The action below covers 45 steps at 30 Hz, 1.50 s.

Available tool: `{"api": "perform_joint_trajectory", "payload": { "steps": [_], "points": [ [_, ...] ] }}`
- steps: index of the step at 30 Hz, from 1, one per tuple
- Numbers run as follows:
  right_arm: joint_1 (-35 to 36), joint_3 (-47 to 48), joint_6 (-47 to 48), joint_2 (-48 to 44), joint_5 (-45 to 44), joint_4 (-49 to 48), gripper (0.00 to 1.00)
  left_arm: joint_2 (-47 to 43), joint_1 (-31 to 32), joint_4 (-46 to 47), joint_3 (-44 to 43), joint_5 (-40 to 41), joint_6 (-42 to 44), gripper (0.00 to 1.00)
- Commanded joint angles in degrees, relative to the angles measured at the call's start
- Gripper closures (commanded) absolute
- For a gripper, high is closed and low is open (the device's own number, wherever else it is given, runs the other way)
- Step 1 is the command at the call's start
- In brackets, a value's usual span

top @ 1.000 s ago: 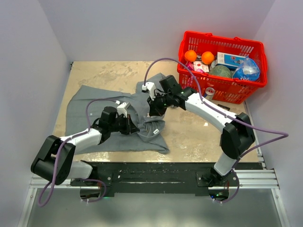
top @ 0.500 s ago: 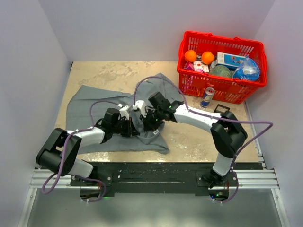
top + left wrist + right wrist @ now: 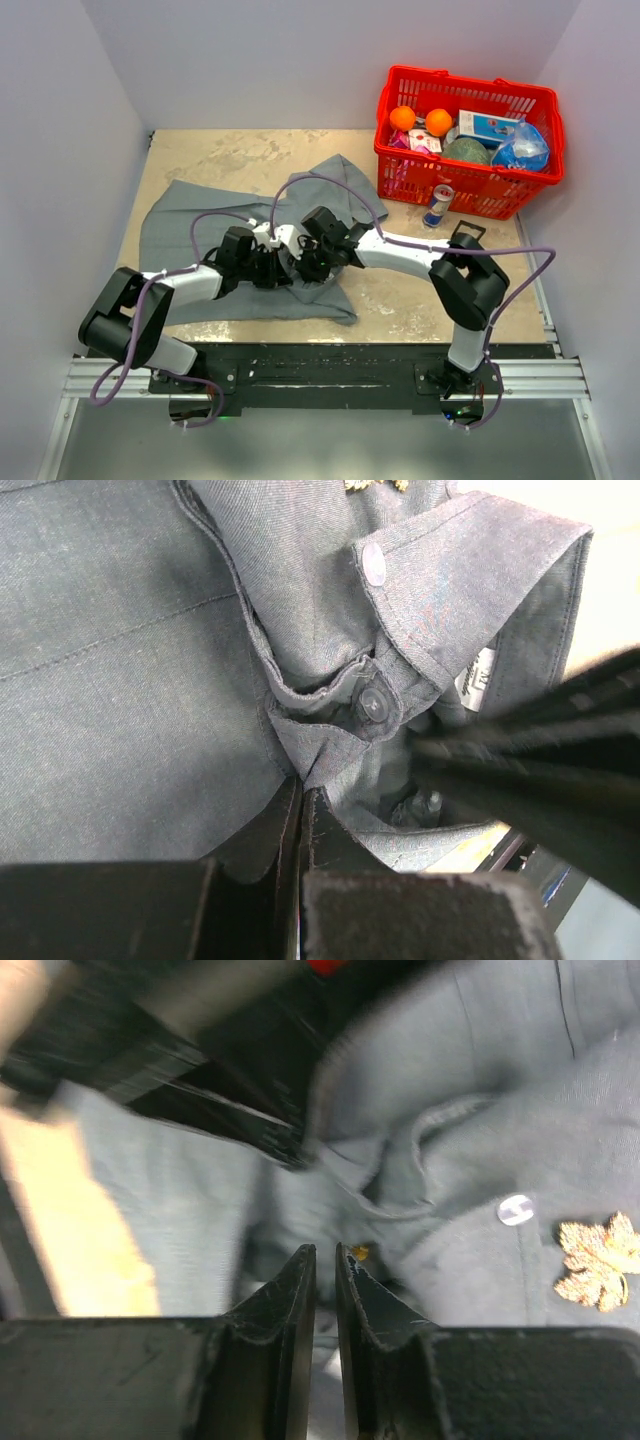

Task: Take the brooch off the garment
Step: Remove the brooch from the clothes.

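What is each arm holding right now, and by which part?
Left gripper pinches the garment at a cloth fold by a button. Right gripper holds nothing: jaws slightly apart, the brooch untouched.

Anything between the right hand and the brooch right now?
Nothing visible covers it. In the right wrist view the brooch lies bare on the garment, off to the right of the right hand, just past a white button. The left hand, pinching cloth, is up-left in that view, off that line.
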State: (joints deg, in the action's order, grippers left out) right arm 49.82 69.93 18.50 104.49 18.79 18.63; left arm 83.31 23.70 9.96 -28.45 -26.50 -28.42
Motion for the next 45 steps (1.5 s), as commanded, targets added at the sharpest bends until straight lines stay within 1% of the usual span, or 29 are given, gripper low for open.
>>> {"api": "perform_joint_trajectory", "payload": {
  "steps": [1,5,8,11,12,15,16,18,19,22,24,31,39,45],
  "points": [
    [0.0,0.7,5.4,3.2,-7.1,1.7,0.83,-2.7,-0.7,-0.6,-1.8,2.0,1.0,1.00],
    [0.1,-0.8,6.7,4.0,-7.7,2.9,0.82,-4.0,-0.7,-2.0,-1.8,4.1,1.7,1.00],
    [0.1,-0.4,6.6,4.5,-8.2,3.7,0.82,-5.1,-0.7,-4.8,-2.3,6.2,3.0,1.00],
    [0.1,-0.9,8.3,3.1,-8.1,3.2,0.81,-5.6,-0.6,-3.0,-1.3,3.7,3.2,1.00],
    [0.1,-1.1,9.2,1.9,-6.8,3.3,0.80,-5.4,-0.5,-2.0,-0.9,2.4,2.9,1.00],
    [0.0,-2.4,14.4,-0.5,-5.5,2.7,0.77,-4.5,-0.2,0.2,-0.6,-0.2,2.3,1.00],
    [0.1,-3.1,15.8,-2.0,-4.3,2.6,0.74,-4.0,-0.2,0.4,-0.6,-0.6,2.8,1.00],
    [0.0,-3.7,20.8,-3.6,-3.2,1.8,0.71,-3.1,0.3,0.2,-0.9,-1.1,3.1,1.00],
    [0.0,-4.5,22.2,-5.0,-2.4,1.3,0.67,-2.8,0.4,0.0,-0.9,-1.1,3.1,1.00],
    [0.1,-4.6,27.6,-6.1,-0.8,0.5,0.62,-2.4,0.8,-0.1,-0.6,-1.0,3.4,1.00],
    [0.0,-3.9,29.0,-5.8,-0.1,0.5,0.61,-2.1,1.1,-0.1,-0.6,-0.5,3.4,1.00],
    [-0.1,-2.7,35.2,-4.0,4.2,0.7,0.60,-2.3,1.2,0.4,-0.1,0.0,2.9,1.00],
    [-1.2,2.8,37.8,1.8,5.9,4.8,0.64,-2.6,1.2,0.9,0.3,-0.1,2.7,1.00],
    [-1.7,4.0,39.1,3.5,7.3,8.1,0.66,-2.7,1.2,0.7,0.1,0.2,2.7,1.00]
  ]
}}
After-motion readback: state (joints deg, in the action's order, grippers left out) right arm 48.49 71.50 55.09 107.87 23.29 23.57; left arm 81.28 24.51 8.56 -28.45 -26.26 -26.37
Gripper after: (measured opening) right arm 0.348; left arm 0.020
